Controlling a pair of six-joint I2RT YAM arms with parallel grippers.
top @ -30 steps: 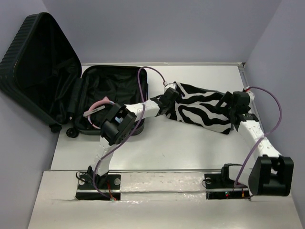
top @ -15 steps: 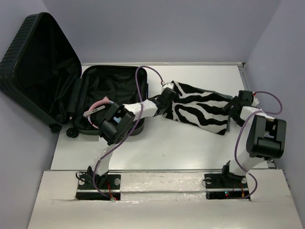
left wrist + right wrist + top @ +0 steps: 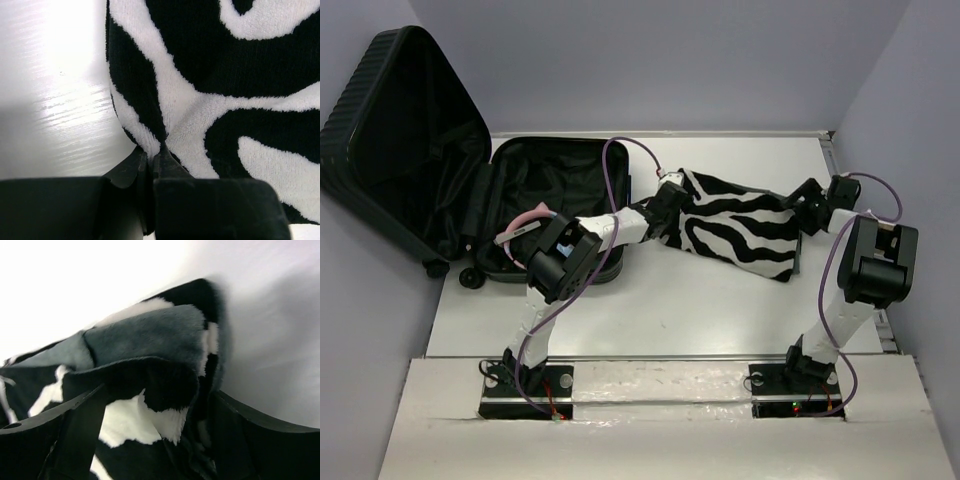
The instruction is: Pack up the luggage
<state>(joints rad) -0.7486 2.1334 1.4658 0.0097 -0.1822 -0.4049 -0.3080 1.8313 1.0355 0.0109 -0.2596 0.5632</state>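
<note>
The luggage [image 3: 555, 170] is a black ribbed suitcase lying open at the table's left, its lid [image 3: 400, 130] leaning back against the wall. A zebra-striped cloth [image 3: 740, 230] lies spread on the table to its right. My left gripper [image 3: 667, 203] is shut on the cloth's left edge; in the left wrist view the gripper [image 3: 151, 156] pinches a fold of the cloth [image 3: 225, 75]. My right gripper [image 3: 808, 213] is at the cloth's right corner. In the right wrist view the gripper [image 3: 160, 430] is wide open, with the folded corner [image 3: 150, 340] between the jaws.
A pink ring-shaped item [image 3: 523, 228] sits at the suitcase's near edge, beside the left arm's elbow. The suitcase wheels [image 3: 470, 277] rest on the table's left edge. A purple wall stands close on the right of the right arm.
The right arm has come down and its gripper now sits at the cloth's right corner. The left gripper keeps hold of the cloth and has barely moved.
</note>
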